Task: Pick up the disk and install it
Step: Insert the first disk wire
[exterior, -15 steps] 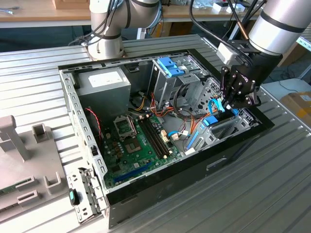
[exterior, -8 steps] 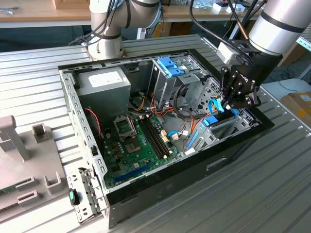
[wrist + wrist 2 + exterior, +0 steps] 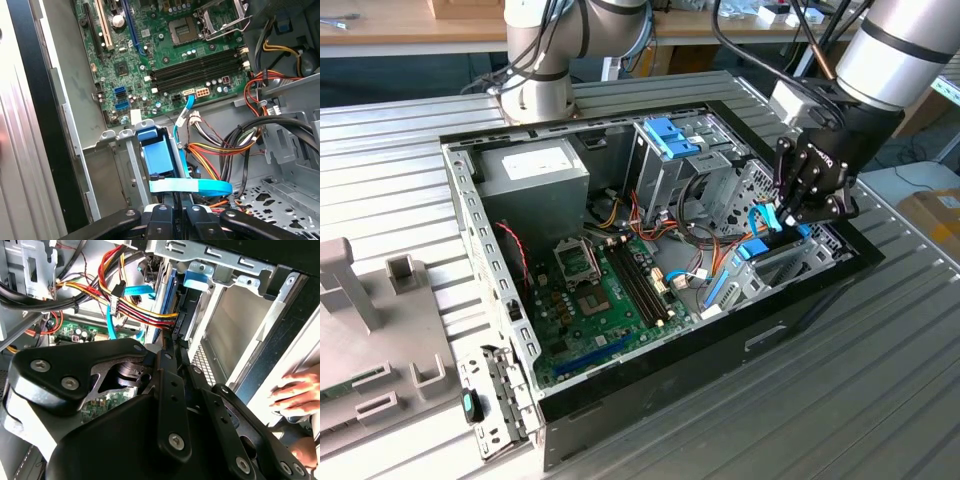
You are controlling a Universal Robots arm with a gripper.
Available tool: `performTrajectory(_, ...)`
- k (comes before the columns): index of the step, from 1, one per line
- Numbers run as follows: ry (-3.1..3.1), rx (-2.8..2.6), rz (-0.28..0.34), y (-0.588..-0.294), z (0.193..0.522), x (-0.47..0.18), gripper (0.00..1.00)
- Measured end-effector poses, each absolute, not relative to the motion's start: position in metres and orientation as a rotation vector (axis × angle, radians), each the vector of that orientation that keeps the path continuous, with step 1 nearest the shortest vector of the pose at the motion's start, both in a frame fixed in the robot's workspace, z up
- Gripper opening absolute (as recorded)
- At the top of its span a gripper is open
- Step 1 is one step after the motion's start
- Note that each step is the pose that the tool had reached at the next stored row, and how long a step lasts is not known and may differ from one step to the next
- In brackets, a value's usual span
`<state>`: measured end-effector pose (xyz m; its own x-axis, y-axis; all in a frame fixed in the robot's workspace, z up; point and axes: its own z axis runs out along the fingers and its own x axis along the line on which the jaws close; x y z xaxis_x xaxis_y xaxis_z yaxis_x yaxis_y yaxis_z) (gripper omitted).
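Note:
The disk, grey with a light-blue carrier rail, stands on edge in the metal drive bay at the case's front corner, on the exterior view's right. In the first wrist view its blue carrier sits between the bay's walls, with a light-blue flat cable lying across it. In the second wrist view I see the disk edge-on, with red, yellow and black wires running to its end. My gripper hangs directly over the disk's end. Its black fingers are drawn together, tips closed on something thin at the disk's end; contact is hidden.
The open computer case lies on a ribbed metal table. It holds a green motherboard, a grey power supply and a tall drive cage with a blue latch. A person's hand rests outside the case wall beside the bay.

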<state>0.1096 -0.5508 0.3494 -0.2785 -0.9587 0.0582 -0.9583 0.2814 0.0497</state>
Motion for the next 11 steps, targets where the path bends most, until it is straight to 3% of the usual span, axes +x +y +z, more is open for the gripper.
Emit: performTrajectory(11, -2.453, 1.845, -0.044, -0.5509, 0.3494, 0.1155, 0.16)
